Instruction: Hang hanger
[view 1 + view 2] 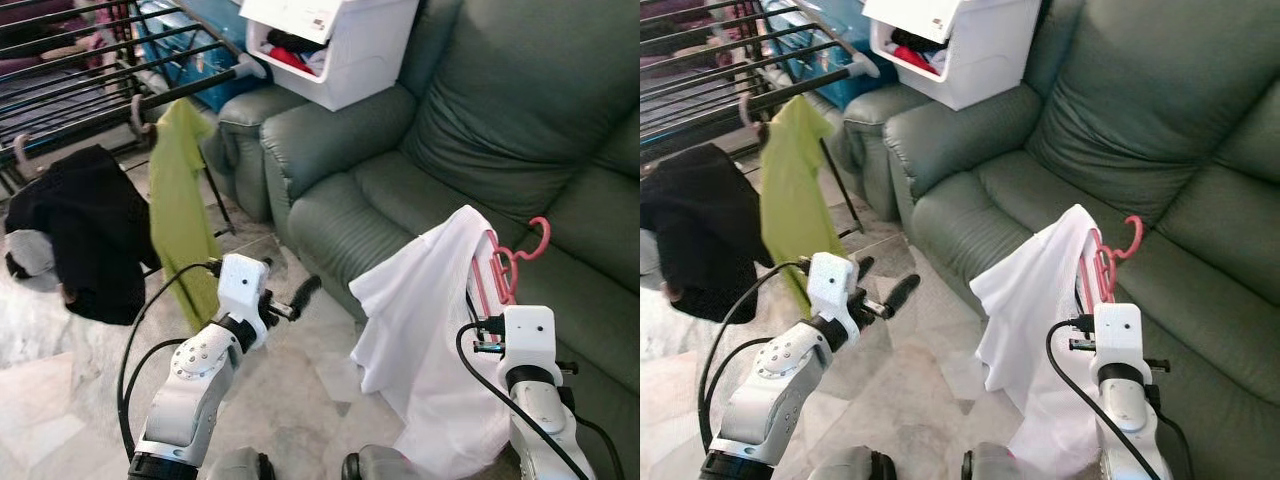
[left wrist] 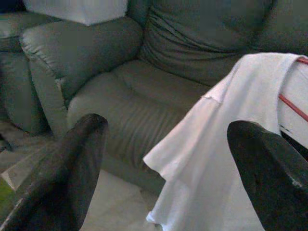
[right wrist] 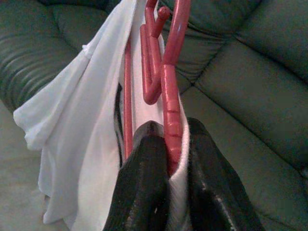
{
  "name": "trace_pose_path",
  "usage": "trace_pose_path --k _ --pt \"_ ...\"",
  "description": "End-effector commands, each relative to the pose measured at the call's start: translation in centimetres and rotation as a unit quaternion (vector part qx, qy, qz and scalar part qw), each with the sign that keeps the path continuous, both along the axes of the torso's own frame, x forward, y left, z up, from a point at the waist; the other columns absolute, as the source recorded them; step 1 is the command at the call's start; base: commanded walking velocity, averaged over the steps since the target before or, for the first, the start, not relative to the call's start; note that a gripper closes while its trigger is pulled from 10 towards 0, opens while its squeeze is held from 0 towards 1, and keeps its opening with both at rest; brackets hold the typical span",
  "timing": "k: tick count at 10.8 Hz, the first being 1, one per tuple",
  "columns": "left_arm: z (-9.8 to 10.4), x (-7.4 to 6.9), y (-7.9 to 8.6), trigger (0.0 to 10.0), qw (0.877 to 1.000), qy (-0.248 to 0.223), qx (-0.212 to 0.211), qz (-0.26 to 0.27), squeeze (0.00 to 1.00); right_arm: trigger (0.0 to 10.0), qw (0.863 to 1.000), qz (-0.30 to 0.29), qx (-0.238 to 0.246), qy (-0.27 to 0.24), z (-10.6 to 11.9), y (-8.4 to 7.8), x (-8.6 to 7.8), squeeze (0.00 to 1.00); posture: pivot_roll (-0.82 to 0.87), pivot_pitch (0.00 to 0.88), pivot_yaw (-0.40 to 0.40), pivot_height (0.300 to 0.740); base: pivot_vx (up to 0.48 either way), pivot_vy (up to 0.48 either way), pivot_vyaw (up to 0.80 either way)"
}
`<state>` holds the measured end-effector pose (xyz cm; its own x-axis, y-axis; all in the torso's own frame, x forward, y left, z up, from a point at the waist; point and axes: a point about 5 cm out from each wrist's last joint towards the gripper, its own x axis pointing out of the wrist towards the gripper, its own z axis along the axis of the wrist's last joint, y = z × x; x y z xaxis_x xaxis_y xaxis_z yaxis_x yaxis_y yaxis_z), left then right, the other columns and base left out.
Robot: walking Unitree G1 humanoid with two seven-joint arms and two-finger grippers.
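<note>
Red hanger [image 3: 171, 91] with a white shirt [image 1: 430, 330] sits pinched in the right gripper [image 3: 168, 159] before the green sofa [image 1: 480, 110]; left gripper [image 2: 163, 163] gapes wide, empty.

A green leather sofa [image 1: 480, 130] bears a white bin [image 1: 340, 45], seemingly of clothes, on its armrest.

No text, brand or number can be read anywhere. The white bin [image 1: 345, 50] carries a small label, too blurred to read.
</note>
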<state>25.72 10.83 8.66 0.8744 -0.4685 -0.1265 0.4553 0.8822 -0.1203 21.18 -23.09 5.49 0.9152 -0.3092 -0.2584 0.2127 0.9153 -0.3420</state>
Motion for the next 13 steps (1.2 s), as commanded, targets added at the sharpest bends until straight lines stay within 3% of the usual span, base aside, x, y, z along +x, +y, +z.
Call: trace_pose_path --k 1,4,6,8,10,12,13 --pt "-0.1 0.5 1.1 10.0 0.999 -0.013 0.030 0.038 0.00 10.0 0.999 0.009 -0.003 -0.043 1.5 0.3 0.8 0.00 -0.10 0.070 -0.033 0.740 0.000 0.000 0.00" --pt "-0.6 1.4 4.2 10.0 0.984 -0.029 0.074 0.157 0.00 10.0 0.998 0.020 0.002 -0.053 1.8 0.9 1.5 0.00 -0.10 0.069 -0.026 0.740 0.000 0.000 0.00" --pt "-0.6 1.3 5.3 10.0 0.979 -0.038 0.087 0.182 0.00 10.0 0.997 0.031 0.037 -0.067 2.1 1.7 2.2 0.00 -0.09 0.067 -0.019 0.740 0.000 0.000 0.00" --pt "-1.0 -0.5 7.8 10.0 0.970 -0.029 0.113 0.215 0.00 10.0 0.991 0.084 0.059 -0.081 2.7 3.7 2.3 0.00 -0.08 0.066 -0.014 0.740 0.000 0.000 0.00" --pt "-1.5 -3.5 10.2 10.0 0.962 -0.018 0.138 0.237 0.00 10.0 0.991 0.097 0.064 -0.070 2.6 3.8 0.8 0.00 -0.05 0.073 -0.017 0.740 0.000 0.000 0.00" --pt "-1.9 -5.1 11.4 10.0 0.953 -0.003 0.151 0.263 0.00 10.0 0.991 0.099 0.068 -0.062 2.4 3.3 -0.2 0.00 -0.05 0.078 -0.019 0.740 0.000 0.000 0.00" --pt "-2.0 -5.2 11.1 10.0 0.952 -0.001 0.149 0.267 0.00 10.0 0.990 0.106 0.071 -0.061 2.4 3.5 -0.2 0.00 -0.05 0.076 -0.020 0.740 0.000 0.000 0.00"
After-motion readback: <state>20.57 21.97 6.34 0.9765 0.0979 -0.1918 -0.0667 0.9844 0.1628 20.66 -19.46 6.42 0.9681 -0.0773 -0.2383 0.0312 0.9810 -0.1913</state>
